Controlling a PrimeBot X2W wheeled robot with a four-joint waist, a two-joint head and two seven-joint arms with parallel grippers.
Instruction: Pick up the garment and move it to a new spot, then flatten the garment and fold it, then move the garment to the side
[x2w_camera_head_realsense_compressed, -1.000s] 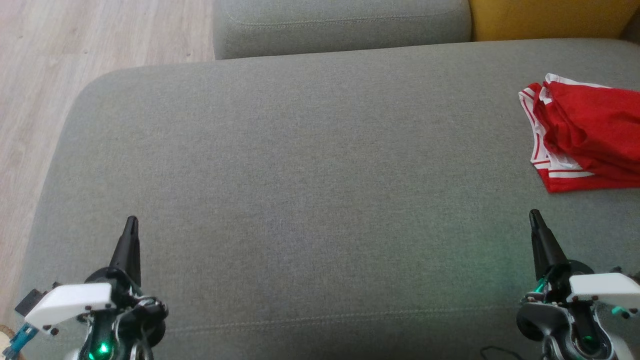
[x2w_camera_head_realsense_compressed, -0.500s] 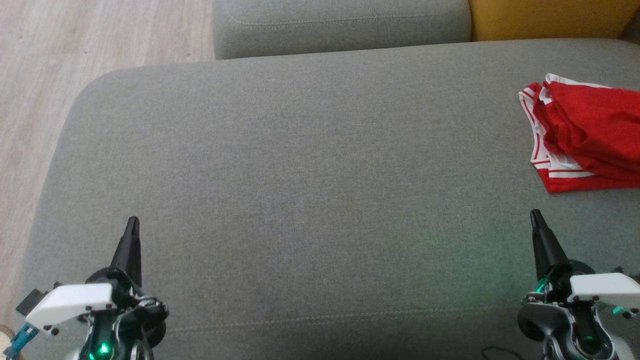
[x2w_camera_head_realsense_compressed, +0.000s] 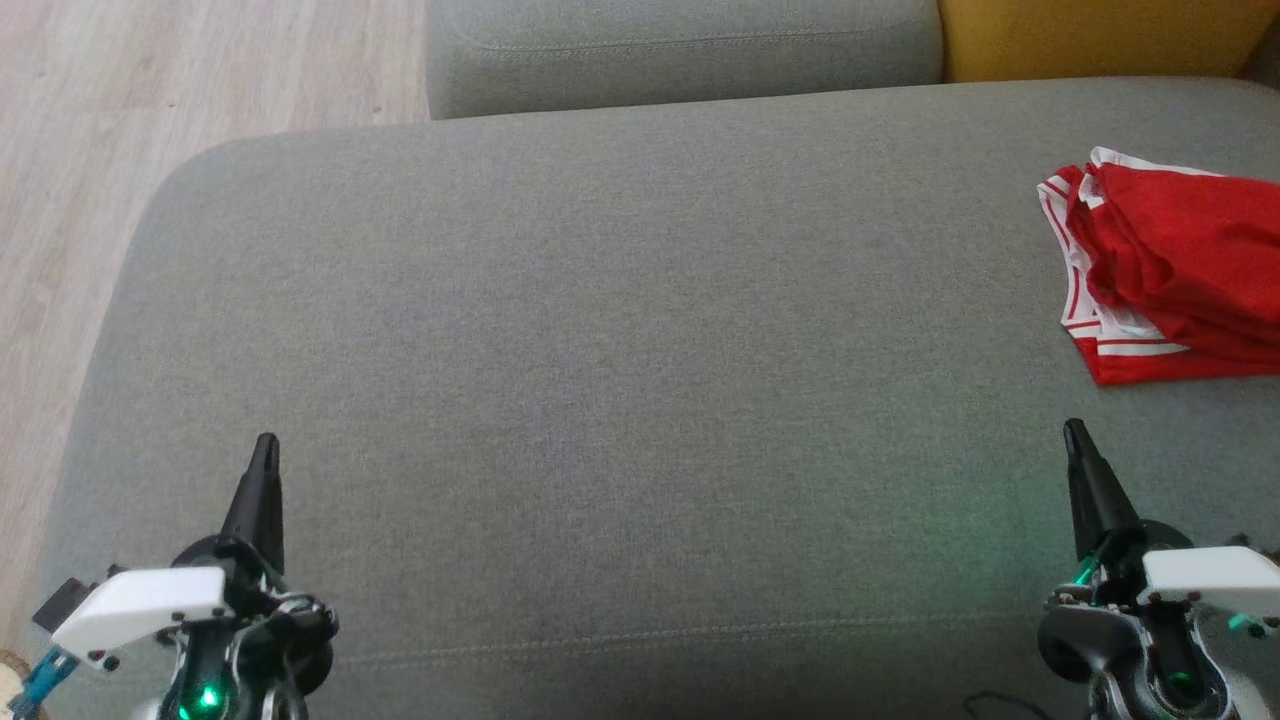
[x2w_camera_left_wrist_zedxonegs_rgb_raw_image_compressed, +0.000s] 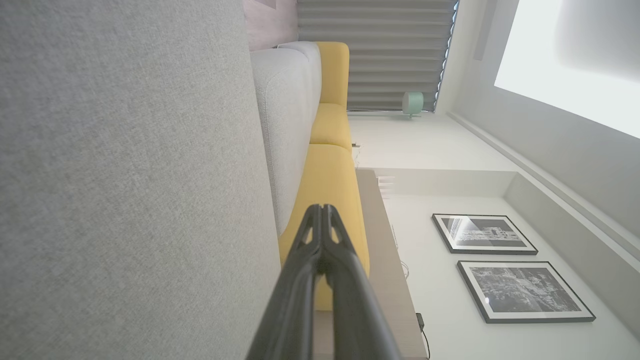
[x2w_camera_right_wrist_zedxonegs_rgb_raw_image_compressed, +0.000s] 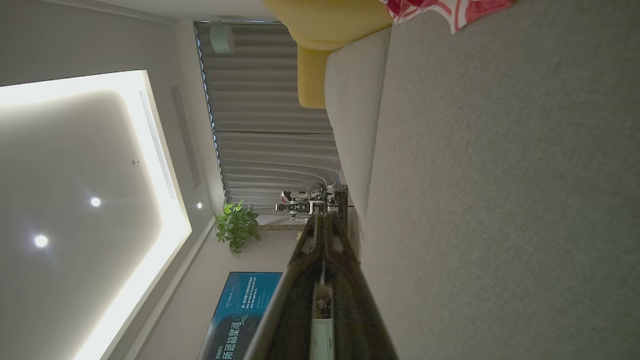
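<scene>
A red garment with white trim lies folded at the far right of the grey sofa seat, partly cut off by the frame edge. A corner of the garment also shows at the top of the right wrist view. My left gripper hovers over the seat's front left, shut and empty; its fingers meet at the tips. My right gripper hovers at the front right, shut and empty, a short way in front of the garment; its fingers are pressed together.
A grey back cushion and a yellow cushion stand behind the seat. Pale wood floor lies to the left. The seat's rounded left edge falls off near my left gripper.
</scene>
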